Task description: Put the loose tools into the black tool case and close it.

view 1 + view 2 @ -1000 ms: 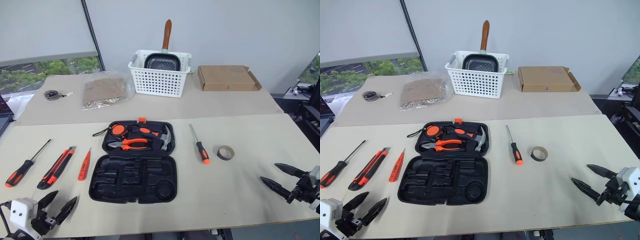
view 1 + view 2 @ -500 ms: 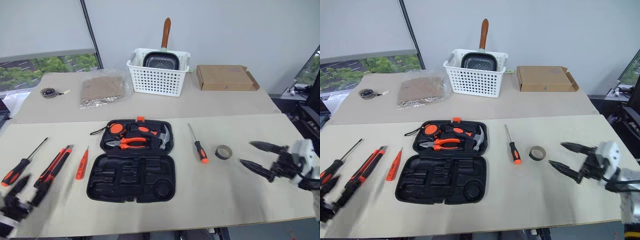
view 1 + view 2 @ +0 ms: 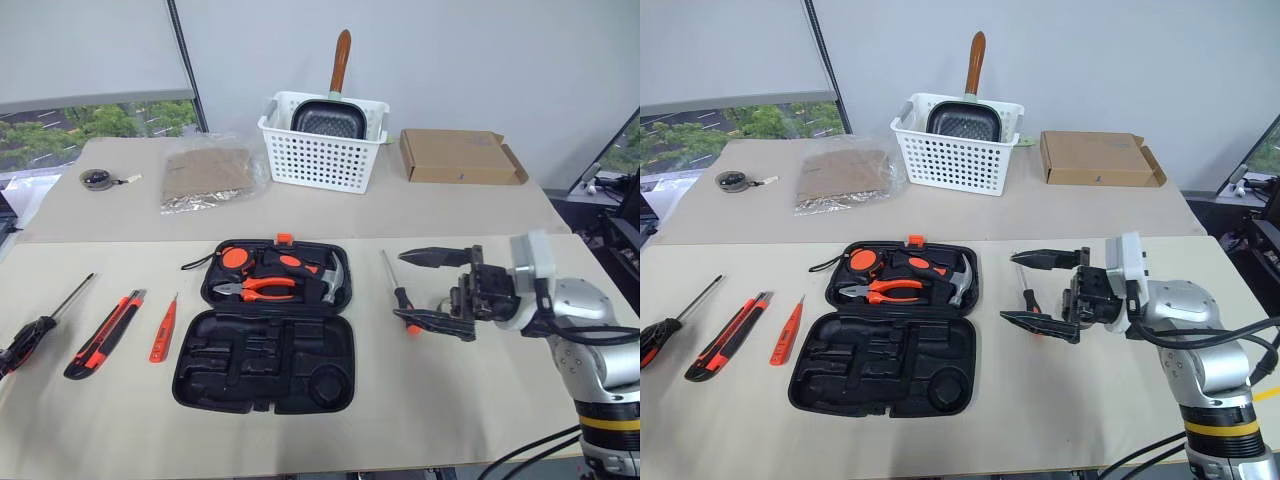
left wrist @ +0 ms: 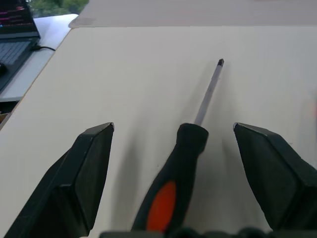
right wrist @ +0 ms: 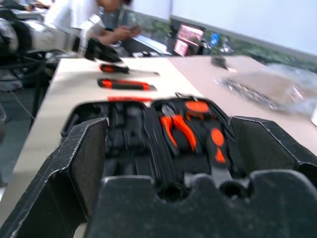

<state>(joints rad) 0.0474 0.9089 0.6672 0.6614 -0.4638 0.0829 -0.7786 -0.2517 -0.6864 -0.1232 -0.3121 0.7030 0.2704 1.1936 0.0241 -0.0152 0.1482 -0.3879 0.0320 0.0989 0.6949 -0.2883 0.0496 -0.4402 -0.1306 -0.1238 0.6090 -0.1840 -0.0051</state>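
Note:
The black tool case (image 3: pixel 265 325) lies open mid-table, with pliers, a hammer and a tape measure in its far half and bare recesses in its near half. Left of it lie the tester screwdriver (image 3: pixel 163 328), the utility knife (image 3: pixel 105 333) and a long screwdriver (image 3: pixel 40 325). My left gripper (image 4: pixel 173 126) is open, its fingers on either side of that screwdriver's handle (image 4: pixel 171 193) without gripping it. My right gripper (image 3: pixel 396 284) is open and hovers, pointing left, over the second screwdriver (image 3: pixel 393 275) right of the case. The tape roll is hidden behind it.
On the far table stand a white basket (image 3: pixel 322 160) holding a pan, a cardboard box (image 3: pixel 460 157), a crinkled bag (image 3: pixel 208 178) and a small round item (image 3: pixel 97 178). A laptop (image 4: pixel 15 44) sits off the table's left end. A person shows in the background (image 5: pixel 74 15).
My right gripper swung up and left from the table's right front to over the right screwdriver, covering the tape roll. My left gripper moved out left to the leftmost screwdriver. Both stayed open.

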